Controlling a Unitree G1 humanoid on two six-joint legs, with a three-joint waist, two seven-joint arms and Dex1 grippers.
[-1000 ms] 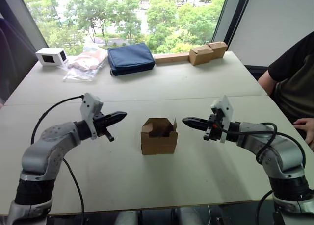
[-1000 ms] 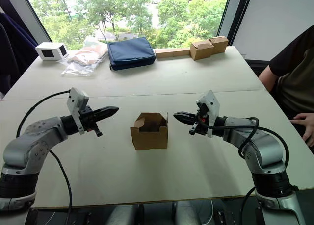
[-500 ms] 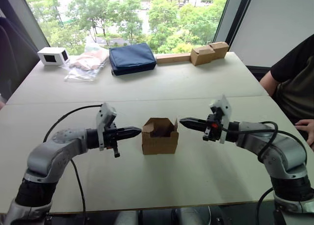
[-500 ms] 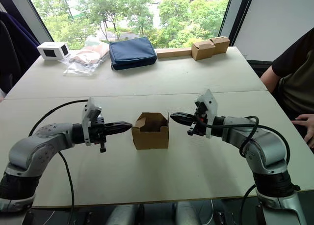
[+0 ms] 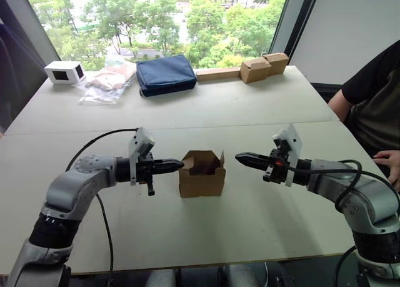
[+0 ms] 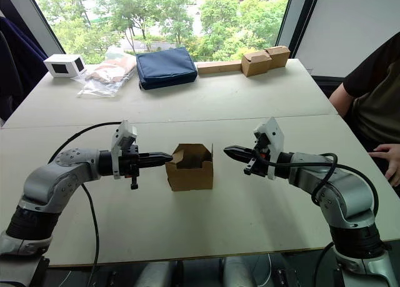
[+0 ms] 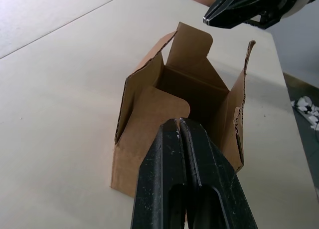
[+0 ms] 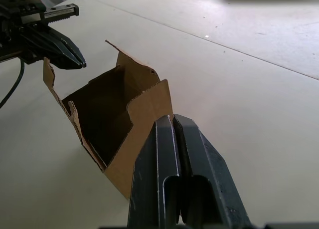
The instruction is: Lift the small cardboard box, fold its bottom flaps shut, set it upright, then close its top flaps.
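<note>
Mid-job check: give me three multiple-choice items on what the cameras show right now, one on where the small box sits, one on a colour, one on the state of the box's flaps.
1. Where is the small cardboard box?
A. On the table between the two grippers
B. Held up by the left gripper
C. At the far edge by the window

2. What colour is the pouch at the far side of the table?
A. Red
B. Dark blue
C. Yellow

3. How are the top flaps of the box?
A. Folded shut
C. Torn off
B. Standing open

Answers:
1. A: it rests on the table, with the left gripper on one side and the right gripper on the other.
2. B: the pouch is dark blue.
3. B: the flaps stand up and the inside shows.
</note>
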